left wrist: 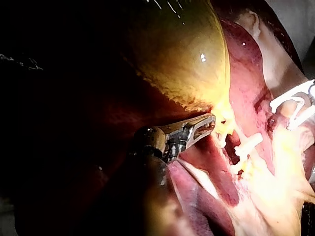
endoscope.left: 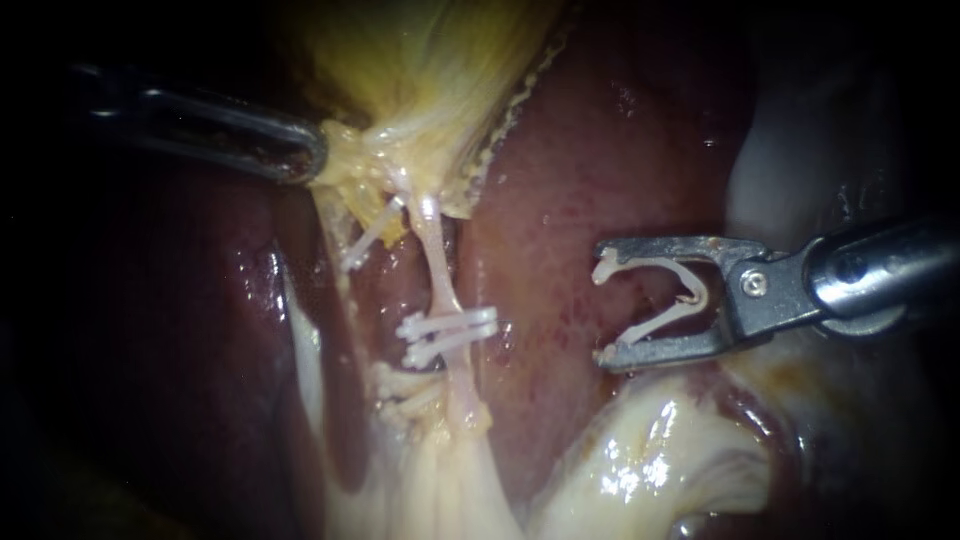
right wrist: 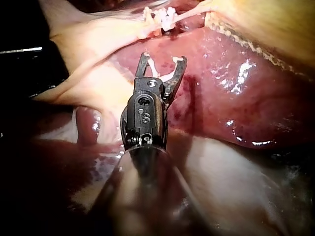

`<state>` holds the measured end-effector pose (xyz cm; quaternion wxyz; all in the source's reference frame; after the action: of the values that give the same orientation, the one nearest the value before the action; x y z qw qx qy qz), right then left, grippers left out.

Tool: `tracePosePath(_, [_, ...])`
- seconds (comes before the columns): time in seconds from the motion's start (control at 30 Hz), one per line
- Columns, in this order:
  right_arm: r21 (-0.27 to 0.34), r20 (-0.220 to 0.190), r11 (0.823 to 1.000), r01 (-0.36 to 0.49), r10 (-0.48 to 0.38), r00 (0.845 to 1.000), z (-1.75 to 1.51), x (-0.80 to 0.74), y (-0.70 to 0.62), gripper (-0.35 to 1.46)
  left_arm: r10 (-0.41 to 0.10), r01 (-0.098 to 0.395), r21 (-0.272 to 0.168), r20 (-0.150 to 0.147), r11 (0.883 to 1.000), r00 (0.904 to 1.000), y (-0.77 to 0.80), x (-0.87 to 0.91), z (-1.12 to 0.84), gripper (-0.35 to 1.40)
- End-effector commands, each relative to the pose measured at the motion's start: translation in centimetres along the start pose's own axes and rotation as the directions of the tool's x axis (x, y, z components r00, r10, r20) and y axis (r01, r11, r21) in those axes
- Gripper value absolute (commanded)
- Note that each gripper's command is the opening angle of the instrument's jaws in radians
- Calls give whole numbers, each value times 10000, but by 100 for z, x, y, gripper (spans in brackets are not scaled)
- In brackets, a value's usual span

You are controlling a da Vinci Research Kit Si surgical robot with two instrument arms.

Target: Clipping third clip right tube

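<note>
So we're at the approach bit of this clipping, nothing new is on the tube yet. Our right instrument (endoscope.left: 603, 305) hangs over the liver (endoscope.left: 590, 170), well off to the side of the right tube (endoscope.left: 437, 265). Its jaws stand wide with a new clip (endoscope.left: 693, 296) seated between them, touching both, its mouth open toward the tube. The right tube runs down from the gallbladder (endoscope.left: 420, 70) through the middle of the endoscope view. It already carries two clips (endoscope.left: 450, 328) lying close together across it. There's a bare stretch of tube above them, up to the gallbladder's neck, and a shorter bit below. Our left instrument (endoscope.left: 310, 155) has its jaws closed on the yellowish gallbladder tissue at the neck, as far as we can tell, and that seems to hold the tube stretched. Next move, we reckon: slide the right instrument across the liver to the tube and line the new clip's mouth square to it. Both legs need to go fully round the tube, clear of the two clips and of the lone clip (endoscope.left: 372, 235) just beside, and then we squeeze. Which side of the pair it should land on, we can't say from here.
</note>
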<state>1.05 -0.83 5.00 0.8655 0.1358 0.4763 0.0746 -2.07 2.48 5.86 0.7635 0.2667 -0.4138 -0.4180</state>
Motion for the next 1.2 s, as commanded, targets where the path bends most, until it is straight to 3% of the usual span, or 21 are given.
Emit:
tracePosePath(0.03, [-20,-38,10000,-16,16,10000,1,1,0,49,23,-22,-57,22,10000,10000,0,0,-2,-35])
tracePosePath(0.2, [-32,-156,10000,-17,16,9999,5,10,1,49,-7,8,-131,54,9999,10000,1,0,-3,-35])
tracePosePath(0.43, [205,-253,9870,-1592,1597,9868,19,35,11,49,-13,14,-151,63,9999,10000,1,1,-3,-35])
tracePosePath(0.73, [812,-56,9256,-3697,3713,9285,52,50,25,47,-11,13,-178,75,9998,10000,0,2,0,-35])
tracePosePath(0.9, [1353,55,8881,-4394,4428,8966,72,46,36,47,-12,14,-182,77,9998,10000,0,2,0,-35])
tracePosePath(1.2, [1529,131,8472,-5089,5131,8582,108,26,46,47,-15,17,-196,83,9998,10000,0,2,2,-35])
